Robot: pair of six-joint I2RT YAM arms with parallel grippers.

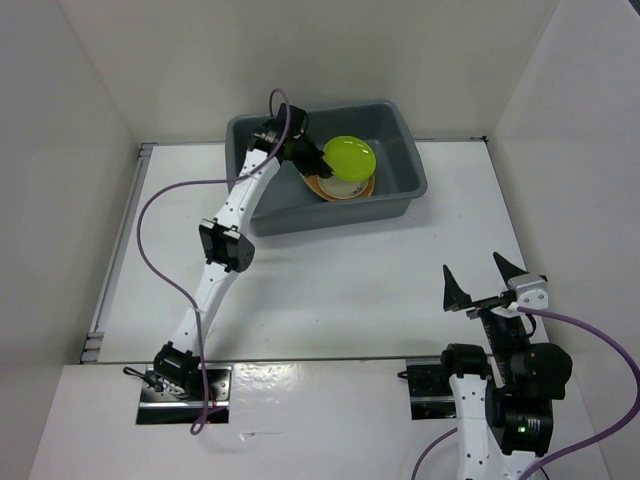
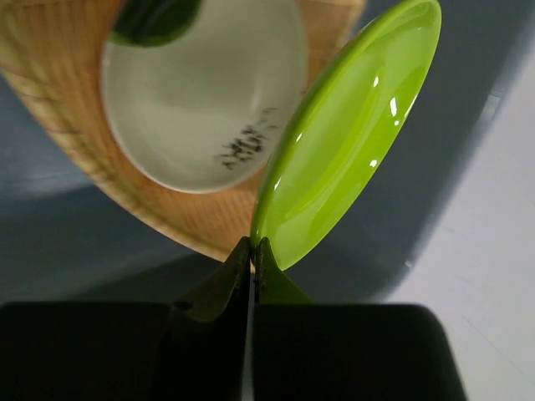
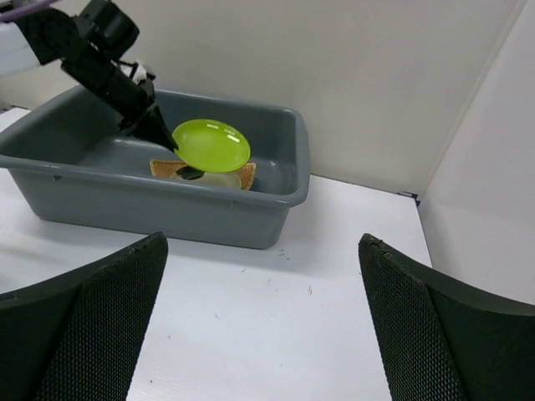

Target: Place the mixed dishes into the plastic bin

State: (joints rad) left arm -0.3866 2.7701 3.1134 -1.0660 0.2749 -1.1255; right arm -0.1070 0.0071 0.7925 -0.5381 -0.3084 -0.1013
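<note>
My left gripper [image 1: 318, 157] reaches into the dark grey plastic bin [image 1: 400, 140] and is shut on the rim of the lime-green plate [image 1: 350, 157], holding it tilted above the other dishes. In the left wrist view the jaws [image 2: 252, 251] pinch the green plate's [image 2: 351, 134] edge. Below it the small cream plate [image 2: 209, 92] lies on the orange-tan woven fan-shaped plate [image 2: 175, 213] on the bin floor. A dark-looking piece [image 2: 155, 18] sits on the cream plate's far edge. My right gripper [image 1: 485, 285] is open and empty over the table at the near right, its fingers [image 3: 92, 317] wide apart.
White walls enclose the table on three sides. The bin [image 3: 167, 200] stands at the back centre. A purple cable [image 1: 150, 240] loops left of the left arm. The white table [image 1: 350, 290] stretches between the bin and the arm bases.
</note>
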